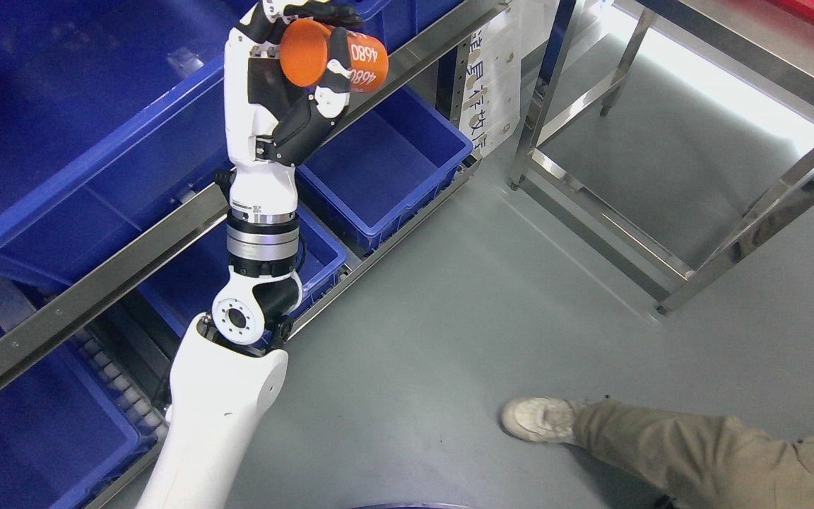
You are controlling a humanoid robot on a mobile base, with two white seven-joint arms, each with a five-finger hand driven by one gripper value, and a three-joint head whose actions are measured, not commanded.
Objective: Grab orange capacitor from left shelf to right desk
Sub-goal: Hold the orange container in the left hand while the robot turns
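- The orange capacitor (pixel 333 53) looks smooth and softly glossy, with white print on its side.
- The left hand (pixel 294 78) has glossy white shells and black, matt-looking finger parts.
- The wrist ring (pixel 263 240) is bare brushed metal.
- The blue bins (pixel 386 170) are hard plastic, smooth, slightly shiny.
- The shelf rail (pixel 96 283) and desk frame (pixel 753 226) are polished steel (bright reflections run along them).
- The floor (pixel 449 318) is smooth grey with a dull sheen.
- The trouser leg (pixel 704 445) is matt cloth.
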